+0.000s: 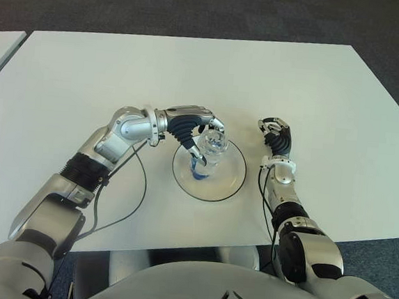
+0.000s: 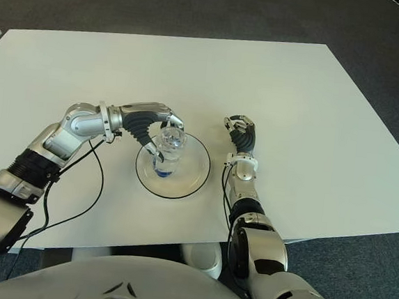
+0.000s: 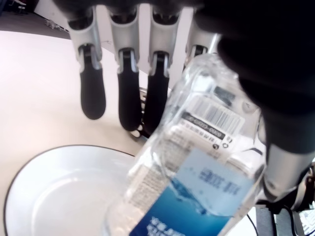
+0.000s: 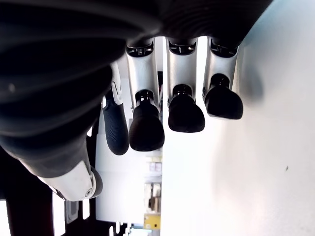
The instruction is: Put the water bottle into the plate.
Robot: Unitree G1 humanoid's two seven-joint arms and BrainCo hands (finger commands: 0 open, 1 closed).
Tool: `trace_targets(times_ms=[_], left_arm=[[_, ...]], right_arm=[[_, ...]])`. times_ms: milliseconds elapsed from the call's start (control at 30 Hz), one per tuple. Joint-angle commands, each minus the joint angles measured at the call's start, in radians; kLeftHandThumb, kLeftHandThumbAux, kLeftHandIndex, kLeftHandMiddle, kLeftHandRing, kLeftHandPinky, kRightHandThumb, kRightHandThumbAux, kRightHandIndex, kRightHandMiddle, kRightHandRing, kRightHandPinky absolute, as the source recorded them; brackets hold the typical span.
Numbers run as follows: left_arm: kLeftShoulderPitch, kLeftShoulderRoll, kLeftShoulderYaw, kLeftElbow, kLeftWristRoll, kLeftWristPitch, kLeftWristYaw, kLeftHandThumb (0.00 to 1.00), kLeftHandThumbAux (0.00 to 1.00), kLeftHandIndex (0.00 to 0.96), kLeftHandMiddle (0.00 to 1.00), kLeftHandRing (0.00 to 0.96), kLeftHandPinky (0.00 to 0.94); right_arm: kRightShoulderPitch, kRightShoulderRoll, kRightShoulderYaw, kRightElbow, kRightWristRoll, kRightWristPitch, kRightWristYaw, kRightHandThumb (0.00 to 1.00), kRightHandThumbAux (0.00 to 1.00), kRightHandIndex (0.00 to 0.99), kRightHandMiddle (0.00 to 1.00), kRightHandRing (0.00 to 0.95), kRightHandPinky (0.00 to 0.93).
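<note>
Left eye view: you see the left hand reaching in from the robot's left over a white table. Its dark fingers curl around the upper part of the water bottle, which stands upright with its base inside the plate. The plate sits directly below the hand and is a shallow white dish with a dark rim. The right hand shows just beside the plate, on its right, well clear of the bottle, with its fingers curled and nothing in them.

Right eye view: you see the same layout from slightly to the right. The bottle's blue label end is down against the plate floor, and its clear top is level with the left fingertips. A black cable hangs from the left forearm toward the near table edge.

Left wrist view: you look along the palm. The fingers extend past the bottle on its far side, and the thumb presses on the near side, so the hand grips the bottle. The barcode and blue label face the camera, and the plate rim curves below them.

Right wrist view: you see four curled fingers above bare table, holding nothing.
</note>
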Motion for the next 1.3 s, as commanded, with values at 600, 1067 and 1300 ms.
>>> trace_targets(times_ms=[600, 1067, 1300], left_arm=[[0.032, 0.007, -0.097, 0.105, 0.134, -0.162, 0.058, 0.854, 0.666, 0.402, 0.544, 0.868, 0.855], [0.012, -0.019, -0.139, 0.158, 0.333, -0.259, 0.239, 0.852, 0.669, 0.397, 0.541, 0.861, 0.865], [0.003, -0.032, -0.177, 0.187, 0.598, -0.275, 0.546, 0.852, 0.668, 0.400, 0.544, 0.817, 0.787]], right_arm=[[0.021, 0.009, 0.003, 0.021, -0.004, 0.020, -0.005, 0.699, 0.730, 0.437, 0.819, 0.814, 0.809], [0.024, 0.008, 0.002, 0.015, -0.002, 0.021, -0.005, 0.699, 0.730, 0.437, 0.824, 0.817, 0.815], [0.026, 0.009, 0.001, 0.012, -0.003, 0.022, -0.010, 0.699, 0.730, 0.437, 0.822, 0.816, 0.811]])
